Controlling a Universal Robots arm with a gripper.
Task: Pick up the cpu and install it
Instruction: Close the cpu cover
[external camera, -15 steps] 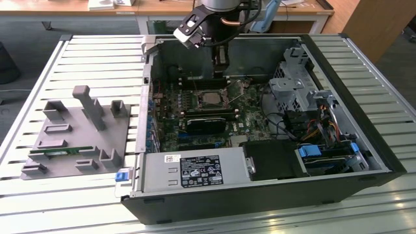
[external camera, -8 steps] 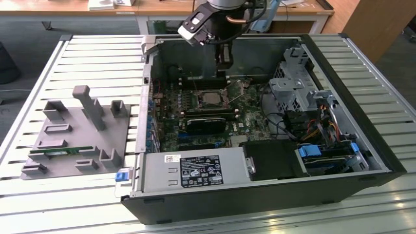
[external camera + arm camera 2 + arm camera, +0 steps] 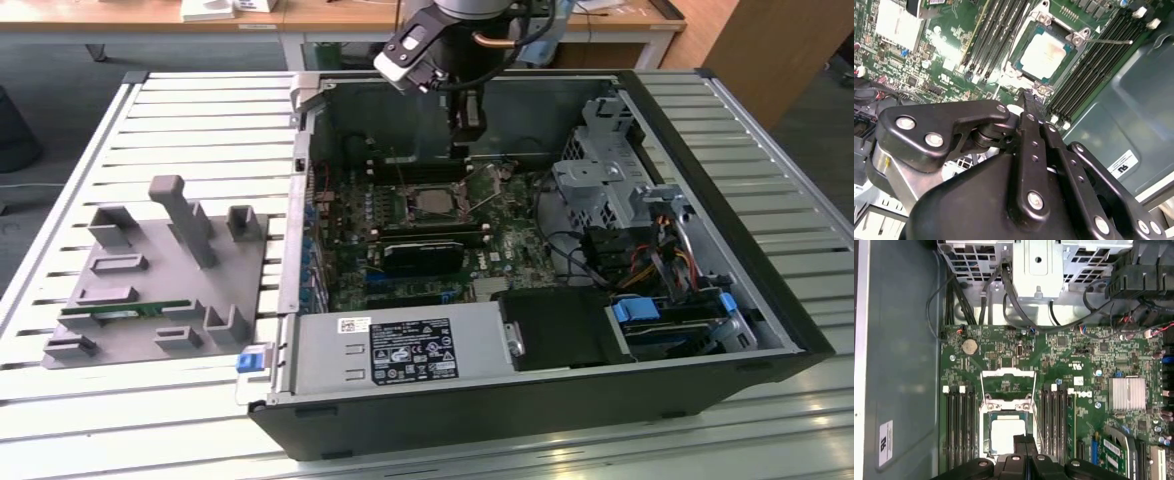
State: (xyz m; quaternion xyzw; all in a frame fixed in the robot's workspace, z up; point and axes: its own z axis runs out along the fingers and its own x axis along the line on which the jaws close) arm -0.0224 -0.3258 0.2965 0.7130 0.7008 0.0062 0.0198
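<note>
Fingers (image 3: 467, 125) pinched tight together, nothing between them, hanging over the motherboard (image 3: 400, 250) inside the open computer case (image 3: 747, 300) on the worktop (image 3: 134, 150). The cpu (image 3: 430, 203) sits in its socket, ungripped, at about seven o'clock from the fingertips in the exterior view.

silver cpu (image 3: 1005, 434), green motherboard (image 3: 1064, 360) (grey ribbed table (image 3: 134, 420), black case (image 3: 534, 410)).

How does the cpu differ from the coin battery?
The cpu is square and larger; the coin battery is round and smaller. The cpu lies in the socket between the memory slots; the battery sits outside it, near the edge of the motherboard. Both are flat and silvery.
</note>
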